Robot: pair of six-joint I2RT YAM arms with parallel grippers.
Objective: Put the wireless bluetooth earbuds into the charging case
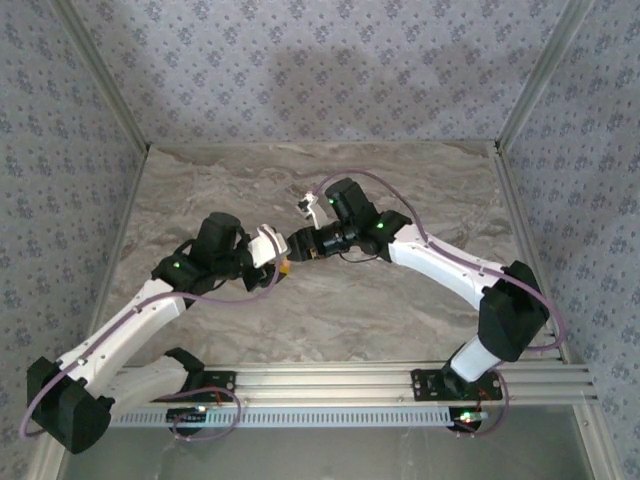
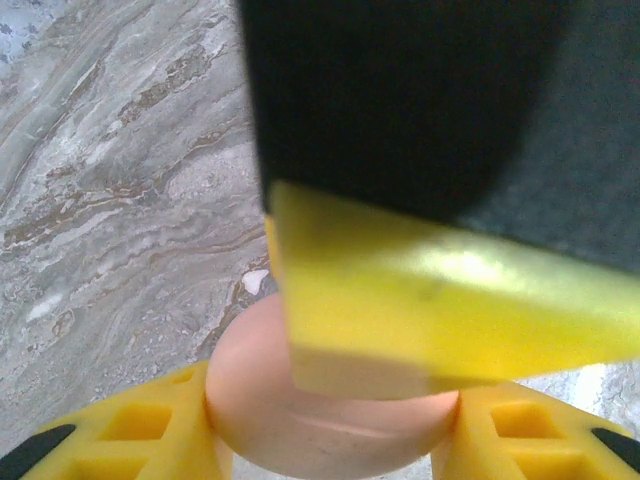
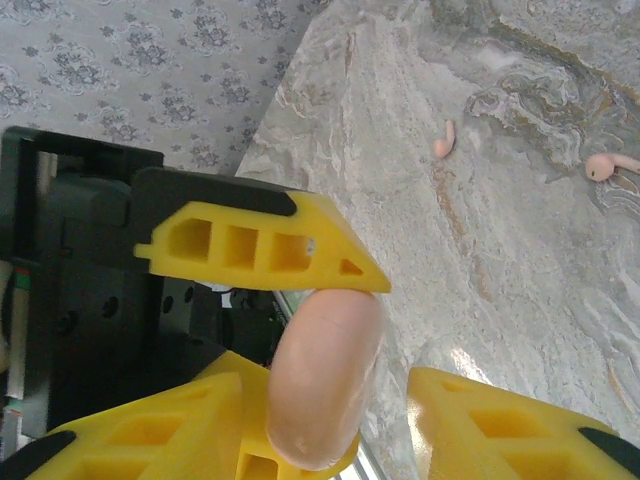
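Yellow-fingered left gripper (image 2: 335, 430) clamps the round salmon-pink plastic charging case (image 3: 320, 370); right gripper (image 1: 300, 243) holds jaws apart astride its edge. Likely opening step: next, pry the lid before fetching small pale-pink earbuds (image 3: 444, 140).

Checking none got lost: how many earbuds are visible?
2. Both lie on the table in the right wrist view: one earbud upper middle, another earbud near the right edge. Others could be hidden.

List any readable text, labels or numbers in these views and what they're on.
No readable text in any view.
On the round salmon-pink charging case: none visible, surface plain.
On the yellow plastic gripper fingers: none.
On the grey floral-patterned walls: ornament only, no letters.
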